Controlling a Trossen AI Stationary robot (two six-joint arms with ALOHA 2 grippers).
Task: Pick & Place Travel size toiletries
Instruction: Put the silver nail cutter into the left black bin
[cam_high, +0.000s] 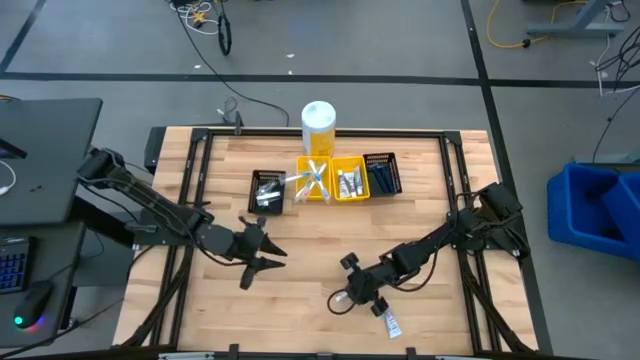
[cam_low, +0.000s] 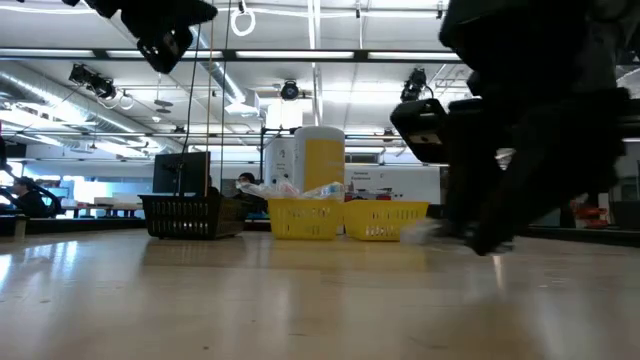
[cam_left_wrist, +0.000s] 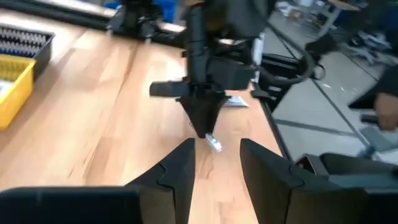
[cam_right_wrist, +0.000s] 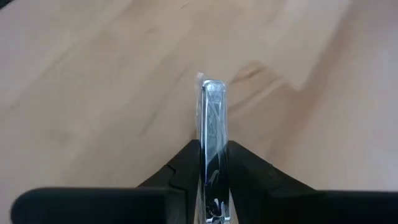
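Nearest the right wrist camera, a flat silvery wrapped piece (cam_right_wrist: 213, 143) stands on edge between the two dark fingers (cam_right_wrist: 185, 163), which are clamped on its sides; an edgewise hold like this probably suits so thin an item, since it gives the pads two flat faces to press. Seen from overhead, the right gripper (cam_high: 350, 298) sits at about five o'clock on the table (cam_high: 300, 300), low over the wood, so the piece seems just gripped and barely lifted. A small white toothpaste tube (cam_high: 389, 324) lies just beside it, farther toward five o'clock, not yet collected. Up at twelve o'clock the bins stand in a row: a black bin (cam_high: 267, 191), two yellow bins (cam_high: 333, 181) holding toothbrushes and tubes, and another black bin (cam_high: 383, 172), with a tall white-and-yellow container (cam_high: 318, 127) behind them. Sorting by kind looks to be the reason for that row. Over at about seven o'clock, the left gripper (cam_high: 262, 253) hovers with its fingers apart and empty, pointed toward the right arm, apparently waiting.
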